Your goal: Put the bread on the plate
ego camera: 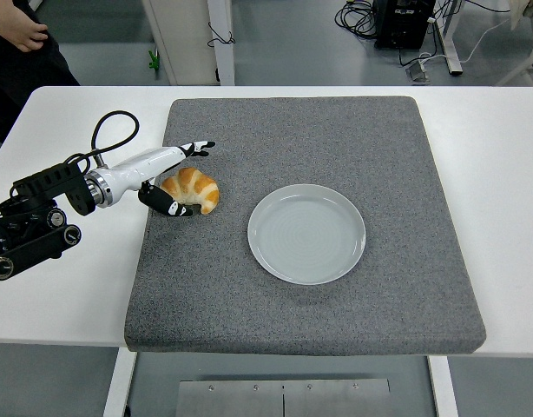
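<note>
A golden croissant [195, 189] lies on the grey mat [336, 130], left of a pale round plate [306, 233]. My left hand [175, 178] reaches in from the left edge and is spread around the croissant's left side. Its upper fingers [197, 148] point right above the bread, and the thumb [167, 205] lies below it. The hand is open and is not closed on the bread. The plate holds nothing. The right arm is out of view.
The grey mat covers the middle of the white table [501, 174]. A person in dark clothes stands at the top left corner, with a hand [22, 30] near the table's far edge. Cables and furniture legs show on the floor behind.
</note>
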### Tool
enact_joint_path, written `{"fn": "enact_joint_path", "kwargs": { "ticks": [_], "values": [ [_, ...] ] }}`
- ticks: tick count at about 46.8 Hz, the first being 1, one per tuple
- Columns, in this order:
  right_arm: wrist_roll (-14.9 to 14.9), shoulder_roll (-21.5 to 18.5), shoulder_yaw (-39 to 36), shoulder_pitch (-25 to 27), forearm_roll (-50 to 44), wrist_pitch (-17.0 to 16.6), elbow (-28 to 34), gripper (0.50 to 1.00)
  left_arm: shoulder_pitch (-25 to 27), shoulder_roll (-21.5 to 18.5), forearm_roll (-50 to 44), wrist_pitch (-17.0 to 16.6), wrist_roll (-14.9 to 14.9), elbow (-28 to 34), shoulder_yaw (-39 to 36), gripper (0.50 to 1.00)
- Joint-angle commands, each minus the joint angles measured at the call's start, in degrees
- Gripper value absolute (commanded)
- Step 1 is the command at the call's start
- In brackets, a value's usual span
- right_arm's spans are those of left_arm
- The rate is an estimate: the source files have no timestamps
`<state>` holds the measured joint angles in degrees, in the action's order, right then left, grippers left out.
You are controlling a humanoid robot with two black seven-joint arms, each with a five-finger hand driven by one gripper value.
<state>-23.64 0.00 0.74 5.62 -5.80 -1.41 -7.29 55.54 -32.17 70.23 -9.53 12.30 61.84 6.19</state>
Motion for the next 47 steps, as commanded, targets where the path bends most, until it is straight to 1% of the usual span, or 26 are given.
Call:
{"fn": "enact_joint_path", "kwargs": {
  "ticks": [1, 7, 13, 18, 24, 35, 47],
  "values": [
    [0.0, 0.0, 0.06, 0.0, 0.0, 0.0, 0.0, 1.0, 0.09, 0.0, 0.0, -0.13, 0.0, -0.14, -0.04, 0.936],
    [0.0, 0.0, -0.03, 0.0, 0.0, 0.0, 0.0, 1.0, 0.09, 0.09, 0.0, -0.22, 0.0, -0.49, -0.04, 0.892],
    [0.0, 0.0, -0.03, 0.0, 0.0, 0.0, 0.0, 1.0, 0.0, 0.61, 0.0, -0.22, 0.09, -0.58, -0.12, 0.813],
    [0.0, 0.0, -0.03, 0.0, 0.0, 0.0, 0.0, 1.0, -0.08, 0.88, 0.0, -0.13, 0.09, -0.67, -0.21, 0.778],
    [0.0, 0.0, 0.06, 0.0, 0.0, -0.08, 0.0, 1.0, -0.09, 0.97, 0.0, -0.13, 0.18, -0.67, -0.21, 0.757],
    [0.0, 0.0, -0.03, 0.0, 0.0, 0.0, 0.0, 1.0, -0.09, 0.97, -0.09, -0.05, 0.62, -0.67, -0.21, 0.755],
    [0.0, 0.0, -0.03, 0.0, 0.0, -0.08, 0.0, 1.0, 1.06, 0.79, -0.36, 0.22, 0.7, -0.67, 0.23, 0.698]
  ]
}}
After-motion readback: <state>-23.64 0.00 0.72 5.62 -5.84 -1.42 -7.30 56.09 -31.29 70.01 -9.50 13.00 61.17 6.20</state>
